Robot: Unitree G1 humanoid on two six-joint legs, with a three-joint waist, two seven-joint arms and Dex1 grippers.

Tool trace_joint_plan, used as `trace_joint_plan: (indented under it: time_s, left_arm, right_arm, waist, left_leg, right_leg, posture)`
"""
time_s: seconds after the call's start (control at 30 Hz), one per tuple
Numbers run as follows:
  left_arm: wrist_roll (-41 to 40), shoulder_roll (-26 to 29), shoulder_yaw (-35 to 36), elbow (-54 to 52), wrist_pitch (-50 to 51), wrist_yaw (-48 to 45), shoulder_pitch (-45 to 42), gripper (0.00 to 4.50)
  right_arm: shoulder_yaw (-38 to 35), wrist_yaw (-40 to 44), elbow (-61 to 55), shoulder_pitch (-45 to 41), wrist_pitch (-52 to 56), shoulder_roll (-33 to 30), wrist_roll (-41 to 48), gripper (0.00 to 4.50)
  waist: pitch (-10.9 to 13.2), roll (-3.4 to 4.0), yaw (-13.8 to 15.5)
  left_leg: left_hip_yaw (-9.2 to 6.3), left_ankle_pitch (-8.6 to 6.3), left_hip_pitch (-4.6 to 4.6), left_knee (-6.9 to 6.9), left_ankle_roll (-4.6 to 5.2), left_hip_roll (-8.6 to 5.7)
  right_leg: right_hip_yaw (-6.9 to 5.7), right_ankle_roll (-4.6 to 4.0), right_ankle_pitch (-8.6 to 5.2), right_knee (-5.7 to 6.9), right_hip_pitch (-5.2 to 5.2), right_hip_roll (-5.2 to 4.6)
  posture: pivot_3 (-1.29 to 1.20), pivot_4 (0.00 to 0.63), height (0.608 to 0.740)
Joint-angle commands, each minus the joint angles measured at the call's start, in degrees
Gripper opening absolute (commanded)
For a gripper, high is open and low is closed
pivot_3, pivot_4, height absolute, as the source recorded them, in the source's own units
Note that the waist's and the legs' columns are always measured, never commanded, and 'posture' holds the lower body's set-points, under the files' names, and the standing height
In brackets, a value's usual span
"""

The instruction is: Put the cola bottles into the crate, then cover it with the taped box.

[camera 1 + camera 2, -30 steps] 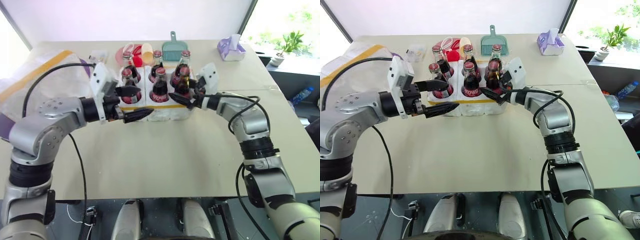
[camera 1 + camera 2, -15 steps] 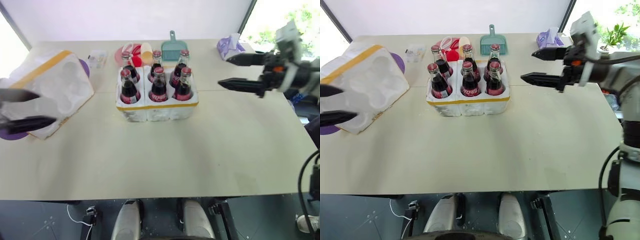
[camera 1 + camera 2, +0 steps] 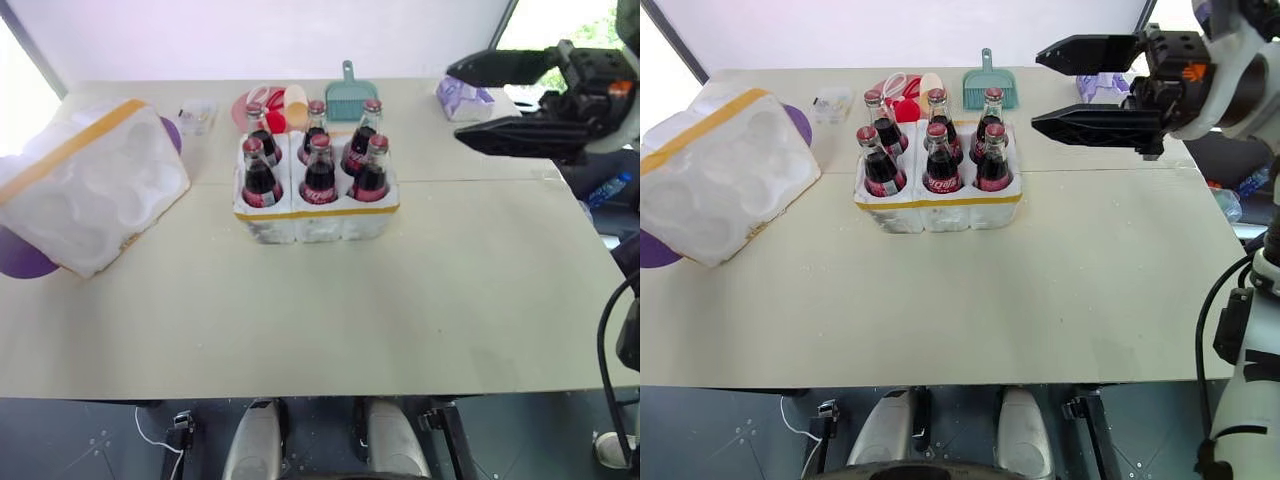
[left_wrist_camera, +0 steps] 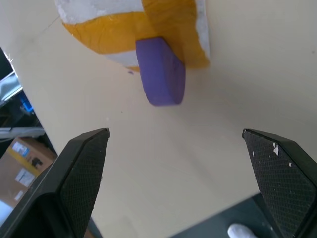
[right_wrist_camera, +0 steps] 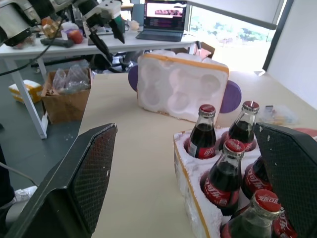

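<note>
All six cola bottles (image 3: 316, 160) sat in the crate (image 3: 317, 215) mid-table, so covering was up next. Both the right gripper (image 3: 1095, 85) and left gripper (image 4: 173, 188) had jaws wide open and empty. The taped box (image 3: 88, 188), tipped at the table's left, needed grabbing.

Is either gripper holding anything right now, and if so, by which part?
Nothing is held. The right gripper hangs open in the air above the table, right of the cola bottles. The left gripper is open over bare table near the taped box.
</note>
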Motion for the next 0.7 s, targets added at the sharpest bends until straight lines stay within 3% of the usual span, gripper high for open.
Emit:
trace_joint_plan:
  time_s: [0.03,0.23,0.53,0.63,0.7]
  left_arm:
    - [4.1,-2.47,-12.88,6.13,-3.82,1.94,-13.84,4.5]
    - [15.15,-10.22,-27.73,21.67,-8.52,4.83,-38.87,4.5]
    - [21.41,-18.46,-33.42,33.56,-11.46,11.73,-50.56,4.5]
    - [21.53,-19.75,-33.35,34.77,-11.52,11.33,-51.64,3.59]
    - [21.84,-20.29,-33.34,35.21,-11.73,11.9,-51.86,2.56]
  right_arm:
    - [-1.47,-1.23,-1.8,-1.09,-0.1,-0.59,0.73,4.47]
    - [-3.4,-4.4,-5.09,1.36,2.03,-1.45,2.44,4.47]
    - [-6.87,-8.74,-8.71,4.83,4.29,-2.95,5.25,4.47]
    - [-7.77,-9.53,-9.92,5.99,4.64,-3.82,5.69,4.5]
    - [-8.1,-9.98,-10.6,6.83,4.64,-4.24,6.08,4.5]
  waist:
    - [0.0,-0.01,0.01]
    - [-0.06,-0.13,0.18]
    - [-0.09,-0.23,0.15]
    - [-0.09,-0.23,0.29]
    - [-0.09,-0.23,0.37]
  left_leg:
    - [0.0,0.0,-0.01,0.0,0.0,0.0]
    - [0.0,0.01,-0.06,0.22,0.01,-0.01]
    - [-0.02,0.01,-0.02,0.41,0.01,0.0]
    - [-0.03,0.01,-0.02,0.42,0.01,0.0]
    - [-0.03,0.01,-0.02,0.42,0.01,0.0]
  right_leg:
    - [-0.01,0.0,0.0,0.02,-0.01,0.0]
    - [-0.02,0.03,0.02,0.25,-0.02,0.01]
    - [-0.01,0.06,0.0,0.67,-0.02,-0.02]
    - [-0.01,0.07,-0.01,0.69,-0.02,-0.03]
    - [-0.01,0.07,-0.01,0.7,-0.02,-0.04]
  posture:
    - [0.0,0.15,0.736]
    - [0.0,0.15,0.736]
    - [0.0,0.15,0.736]
    - [0.0,0.15,0.736]
    - [0.0,0.15,0.736]
